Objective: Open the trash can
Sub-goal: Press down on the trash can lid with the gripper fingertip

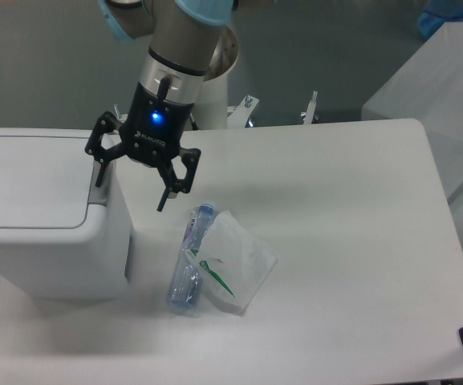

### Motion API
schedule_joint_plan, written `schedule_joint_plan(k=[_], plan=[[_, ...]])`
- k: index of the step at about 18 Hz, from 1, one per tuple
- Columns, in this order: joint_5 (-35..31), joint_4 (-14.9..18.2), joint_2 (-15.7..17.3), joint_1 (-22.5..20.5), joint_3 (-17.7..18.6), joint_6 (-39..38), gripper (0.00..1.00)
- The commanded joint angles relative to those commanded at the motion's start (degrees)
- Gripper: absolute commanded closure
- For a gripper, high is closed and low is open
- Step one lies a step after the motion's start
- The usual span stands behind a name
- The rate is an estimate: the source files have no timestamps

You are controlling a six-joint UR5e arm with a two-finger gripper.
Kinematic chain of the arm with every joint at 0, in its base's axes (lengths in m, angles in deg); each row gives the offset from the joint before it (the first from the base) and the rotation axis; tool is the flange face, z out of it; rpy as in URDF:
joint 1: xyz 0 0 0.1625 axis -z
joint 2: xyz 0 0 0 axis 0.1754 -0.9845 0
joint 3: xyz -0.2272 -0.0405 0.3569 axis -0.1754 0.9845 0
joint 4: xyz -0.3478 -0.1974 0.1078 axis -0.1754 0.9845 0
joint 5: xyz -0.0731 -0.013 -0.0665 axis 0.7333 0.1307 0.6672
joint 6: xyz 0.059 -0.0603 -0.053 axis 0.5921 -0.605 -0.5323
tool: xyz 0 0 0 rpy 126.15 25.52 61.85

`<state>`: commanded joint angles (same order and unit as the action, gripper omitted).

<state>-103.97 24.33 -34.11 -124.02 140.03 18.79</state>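
**Pressing the tab squarely**

The trash can point(42, 212) stands at the left of the surface point(343, 241), its lid down. Its grey push tab point(100, 180) lies at the lid's right edge, just under the claw point(131, 183), which is spread wide and holds nothing. Best to bring one finger straight down onto the tab, clear of the bottle point(189, 257) nearby.

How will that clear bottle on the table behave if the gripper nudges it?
The bottle lies on its side and looks round, so it would probably roll or skid. It appears empty and slightly crushed, so likely light and easily dented. The white bag lies against it and may damp a roll that way. The gripper hangs open by the trash can.
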Motion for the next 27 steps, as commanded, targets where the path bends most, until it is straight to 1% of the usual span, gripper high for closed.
schedule_joint_plan(k=[12,27], plan=[[-0.26,-0.17,-0.09,0.0,1.58,0.35,0.0],[-0.26,-0.18,-0.17,-0.09,1.85,0.35,0.0]])
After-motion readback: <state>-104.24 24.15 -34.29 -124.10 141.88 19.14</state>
